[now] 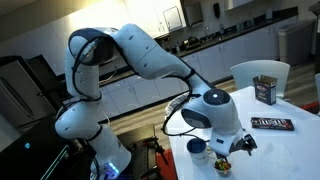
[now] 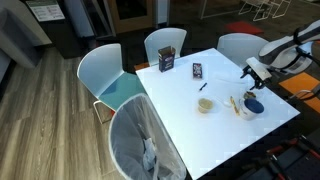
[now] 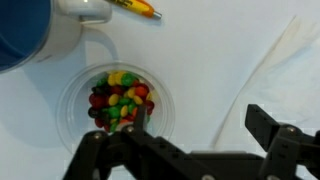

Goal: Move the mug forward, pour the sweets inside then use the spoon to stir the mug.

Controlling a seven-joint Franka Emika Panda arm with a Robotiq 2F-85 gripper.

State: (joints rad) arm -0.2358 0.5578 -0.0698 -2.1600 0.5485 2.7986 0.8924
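White tabletop [image 2: 200,135] is filling the middle of an exterior view, with pale chairs [image 2: 110,80] standing round it; kitchen counters [image 1: 215,40] are showing behind the arm [image 1: 150,55] in an exterior view. The mug [image 2: 255,104] is sitting toward the right edge of the frame, close under the arm's end. In the wrist view it is showing its blue inside, white wall and handle in the upper left corner. Just below and right of it there, a clear cup of sweets [image 3: 120,98] is lying almost directly under the camera. The fingers [image 3: 270,135] are standing spread wide, holding nothing and touching neither vessel.

The mug is looking ceramic, so likely stiff, fairly heavy for its size, glazed and slippery, and liable to chip if knocked. Being squat, it is probably not going to tip when slid. A handle is showing clearly, but pinching the rim wall, with one finger inside and one outside, is looking like the surest hold.
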